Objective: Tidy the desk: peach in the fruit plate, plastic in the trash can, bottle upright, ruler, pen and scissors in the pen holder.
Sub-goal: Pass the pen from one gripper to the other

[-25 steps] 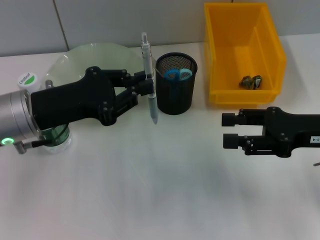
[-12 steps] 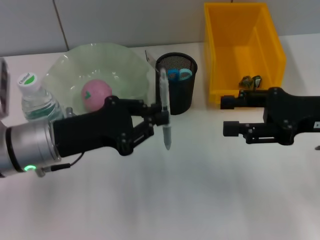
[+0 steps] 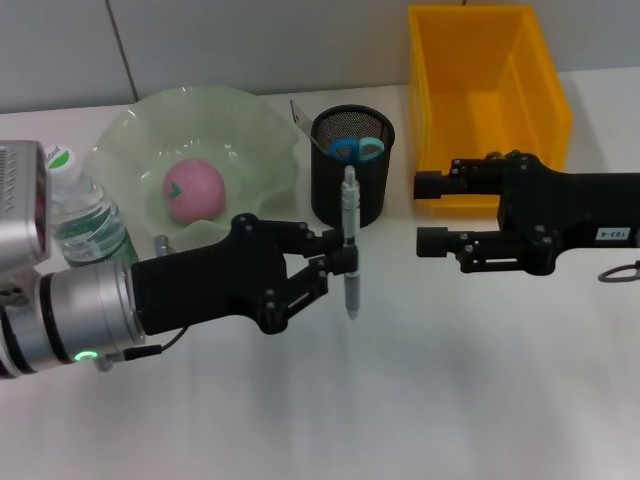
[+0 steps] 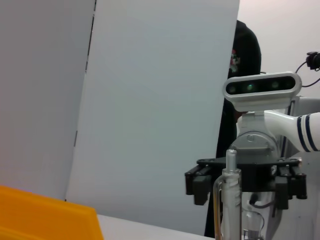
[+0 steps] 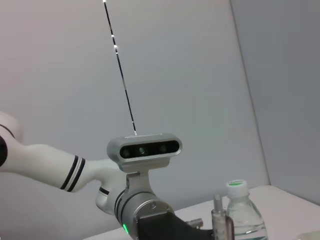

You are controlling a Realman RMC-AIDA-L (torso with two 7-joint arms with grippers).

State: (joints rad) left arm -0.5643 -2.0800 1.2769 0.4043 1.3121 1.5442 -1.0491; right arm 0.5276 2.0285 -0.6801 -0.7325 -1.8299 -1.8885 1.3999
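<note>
My left gripper point(image 3: 343, 255) is shut on the grey pen point(image 3: 350, 245), which it holds upright in front of the black mesh pen holder point(image 3: 352, 195). Blue scissors handles point(image 3: 357, 149) and a thin ruler point(image 3: 300, 113) stick out of the holder. The pink peach point(image 3: 193, 190) lies in the green fruit plate point(image 3: 250, 135). The bottle point(image 3: 85, 215) stands upright left of the plate. My right gripper point(image 3: 432, 212) is open in front of the yellow trash can point(image 3: 487, 80), facing the pen. The plastic is hidden. The left wrist view shows the pen top point(image 4: 230, 195) before the right gripper point(image 4: 250, 176).
The table's back edge meets a grey wall just behind the plate and bin. The right wrist view shows the left arm's camera point(image 5: 144, 149), the bottle point(image 5: 242, 215) and the pen point(image 5: 220, 222) beside it.
My left gripper carried the pen from beside the holder's left rim forward and to the right, uncovering plate and peach. My right gripper moved left and back, now covering the plastic in the bin.
</note>
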